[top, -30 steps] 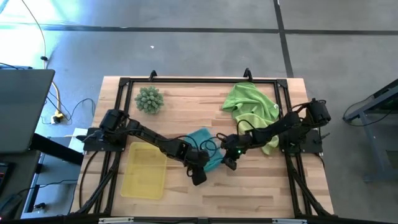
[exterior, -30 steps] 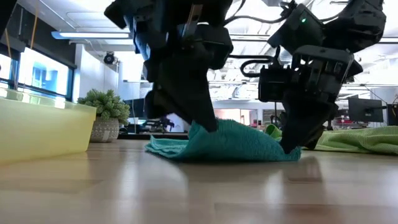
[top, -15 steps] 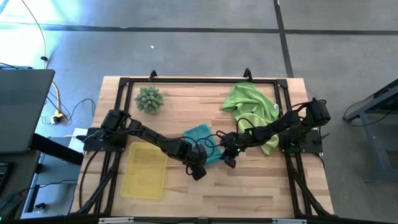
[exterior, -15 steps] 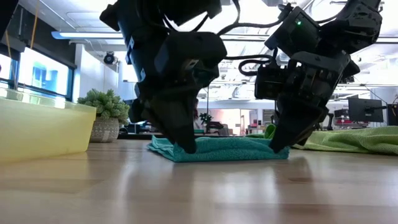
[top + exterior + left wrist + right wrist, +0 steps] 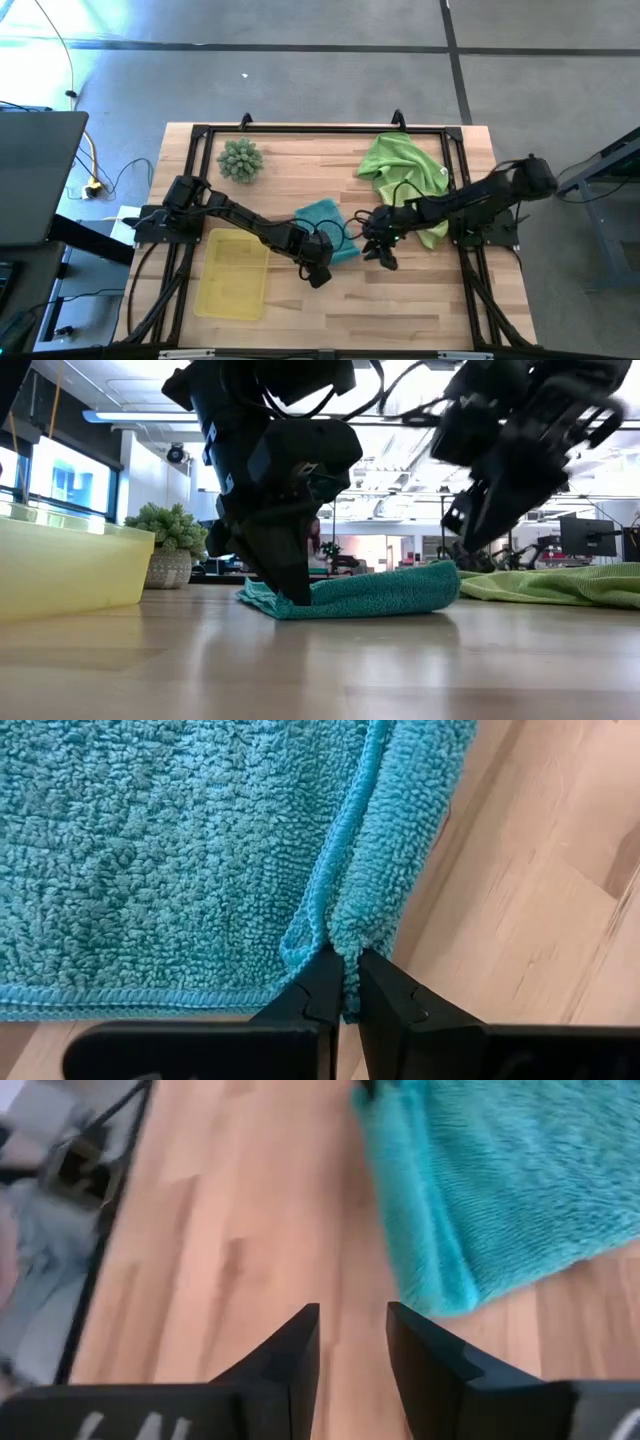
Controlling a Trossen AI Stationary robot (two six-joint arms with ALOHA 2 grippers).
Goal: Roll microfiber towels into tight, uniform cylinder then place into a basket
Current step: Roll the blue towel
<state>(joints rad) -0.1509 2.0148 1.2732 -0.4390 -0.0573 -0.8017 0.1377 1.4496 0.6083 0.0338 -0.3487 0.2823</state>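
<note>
A teal microfiber towel lies folded on the table's middle, seen too in the low view. My left gripper is down at its near left corner, shut on it. My right gripper hangs open above the table just right of the towel, with nothing between its fingers; in the low view it is lifted clear. The yellow basket stands at the near left. A lime green towel lies crumpled at the far right. My left gripper pinches the teal towel's folded-over edge between its two fingers at the near left corner, a hemmed edge and a rounded fold together, so more than one layer. The fingers come from above, pointing down. The towel lies on the table.
A potted pale-green succulent sits at the far left. A black frame runs around the tabletop. Bare wood lies along the near edge and between basket and towel.
My right gripper has opened, let go of the teal towel's near right corner, and gone up and toward the table's right edge. The towel's near edge, lifted in a hump a second ago, has come down flat; its right end now lies in a rounded fold.
</note>
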